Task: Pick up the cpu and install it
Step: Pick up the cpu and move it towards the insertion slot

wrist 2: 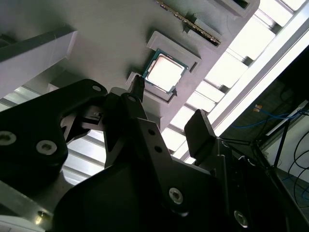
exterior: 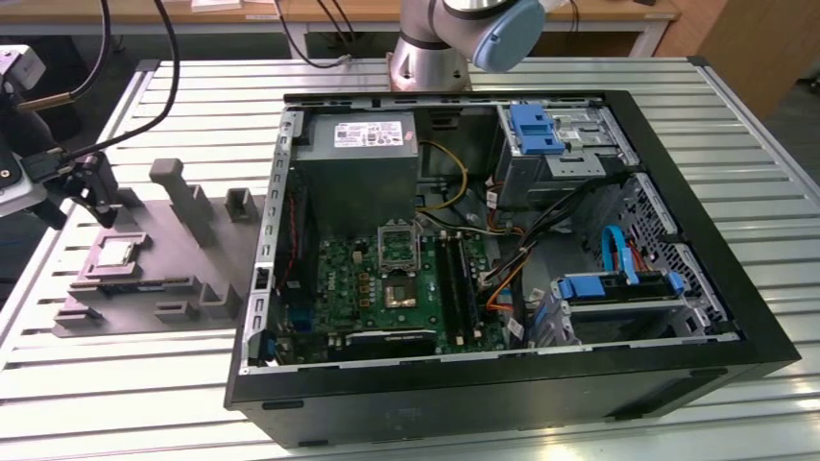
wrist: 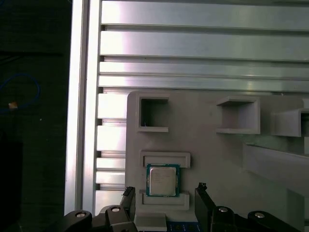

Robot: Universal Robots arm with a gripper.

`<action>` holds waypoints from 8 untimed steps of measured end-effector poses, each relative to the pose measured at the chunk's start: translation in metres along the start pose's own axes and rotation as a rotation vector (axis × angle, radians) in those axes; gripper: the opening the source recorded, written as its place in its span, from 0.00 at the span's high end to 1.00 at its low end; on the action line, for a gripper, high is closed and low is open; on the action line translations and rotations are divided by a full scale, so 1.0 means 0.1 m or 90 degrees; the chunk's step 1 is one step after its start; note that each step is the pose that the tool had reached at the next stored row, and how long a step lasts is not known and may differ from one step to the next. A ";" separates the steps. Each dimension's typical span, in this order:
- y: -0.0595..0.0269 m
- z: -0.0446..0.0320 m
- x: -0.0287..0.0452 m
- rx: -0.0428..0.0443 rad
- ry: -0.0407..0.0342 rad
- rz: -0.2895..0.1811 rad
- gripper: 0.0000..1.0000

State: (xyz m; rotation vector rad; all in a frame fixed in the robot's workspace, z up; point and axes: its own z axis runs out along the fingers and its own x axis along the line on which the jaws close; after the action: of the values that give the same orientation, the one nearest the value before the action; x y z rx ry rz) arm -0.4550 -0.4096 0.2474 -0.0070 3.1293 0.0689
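Observation:
The cpu [wrist: 162,180], a small square chip with a pale silvery top, lies flat in a framed recess of the grey moulded tray [wrist: 207,154]. In the exterior view the cpu [exterior: 118,252] and tray [exterior: 154,279] sit at the exterior view's left, beside the open computer case. My gripper [wrist: 165,190] hangs open just over the chip, one dark fingertip [wrist: 129,192] on each side and nothing between them. In the second wrist view the cpu [wrist 2: 164,73] shows beyond the spread fingers [wrist 2: 137,87]. The dark silver-framed socket [exterior: 401,291] sits on the green motherboard.
The black case [exterior: 513,384] holds a grey power supply box [exterior: 372,163], cables and blue-handled drive bays [exterior: 615,288]. Upright posts [exterior: 186,197] and further pockets [wrist: 239,116] rise from the tray near the gripper. The slatted metal table's edge [wrist: 79,121] runs close to the tray.

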 end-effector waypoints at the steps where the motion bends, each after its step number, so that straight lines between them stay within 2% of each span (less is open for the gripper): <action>1: 0.000 0.000 0.000 0.0000 0.0000 0.000 0.40; 8: -0.008 0.048 0.001 0.0000 -0.0001 0.000 0.40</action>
State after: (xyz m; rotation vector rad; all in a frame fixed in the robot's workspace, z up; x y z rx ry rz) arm -0.4550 -0.4102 0.2426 -0.0070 3.1292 0.0690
